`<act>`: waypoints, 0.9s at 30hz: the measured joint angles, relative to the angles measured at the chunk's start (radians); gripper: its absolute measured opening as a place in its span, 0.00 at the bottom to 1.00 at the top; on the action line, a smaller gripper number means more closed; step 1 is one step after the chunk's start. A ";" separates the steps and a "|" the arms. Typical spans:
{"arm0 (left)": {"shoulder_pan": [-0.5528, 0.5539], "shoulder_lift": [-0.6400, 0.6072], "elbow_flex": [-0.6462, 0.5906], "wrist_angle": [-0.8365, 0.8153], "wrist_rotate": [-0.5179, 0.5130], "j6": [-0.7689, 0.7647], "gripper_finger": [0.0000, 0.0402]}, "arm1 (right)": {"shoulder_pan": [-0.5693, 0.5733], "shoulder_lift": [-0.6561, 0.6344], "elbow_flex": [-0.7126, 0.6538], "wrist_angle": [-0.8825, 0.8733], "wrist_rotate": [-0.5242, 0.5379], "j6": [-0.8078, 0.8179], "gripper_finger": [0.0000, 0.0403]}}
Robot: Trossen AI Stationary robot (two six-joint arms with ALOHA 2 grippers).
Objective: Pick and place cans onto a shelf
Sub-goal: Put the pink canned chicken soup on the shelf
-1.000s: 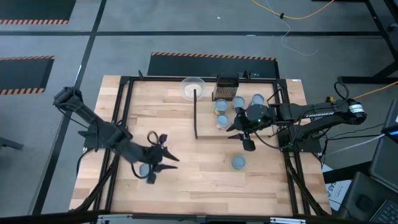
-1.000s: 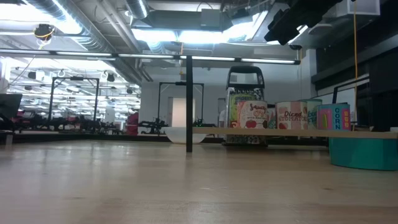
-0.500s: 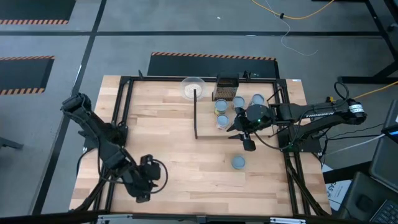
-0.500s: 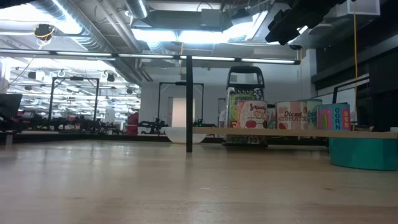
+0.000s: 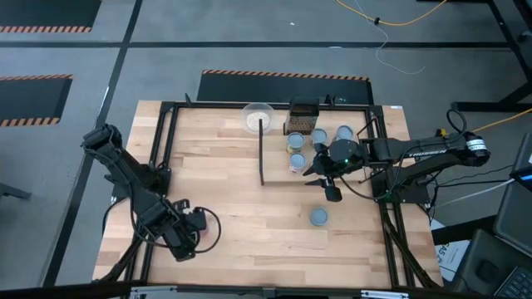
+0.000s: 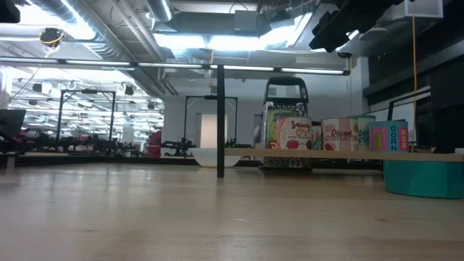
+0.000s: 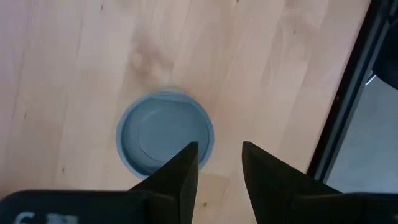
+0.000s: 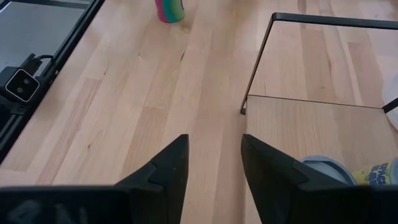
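Note:
A short can [image 7: 165,134] with a pale blue-silver top stands upright on the wooden table near its front left corner. My left gripper [image 7: 219,149] [image 5: 189,235] hangs above it, pointing down, open; the can lies just to one side of the gap, under one fingertip, untouched. Several cans [image 5: 296,143] [image 6: 339,135] stand on the raised pale shelf [image 5: 349,166] at the back right, with its black bar [image 5: 262,154] on the left edge. One more can [image 5: 318,217] stands on the table in front of the shelf. My right gripper [image 5: 324,184] [image 8: 214,140] hovers open at the shelf's front edge.
A whitish bowl [image 5: 258,116] and a dark grater [image 5: 304,108] stand at the far edge beside the shelf. The table's black frame [image 7: 348,106] runs close by the left gripper. Bare wood spreads across the table's middle [image 5: 241,199].
My left gripper has drawn back toward the table's near left corner and sunk a lot. It has tipped from nearly level to pointing down and rolled about its own axis, ending above the can there. The can has not moved.

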 joint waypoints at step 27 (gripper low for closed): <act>-0.009 0.161 0.002 0.006 -0.046 0.142 0.11 | 0.000 0.000 0.000 -0.007 0.000 0.000 0.38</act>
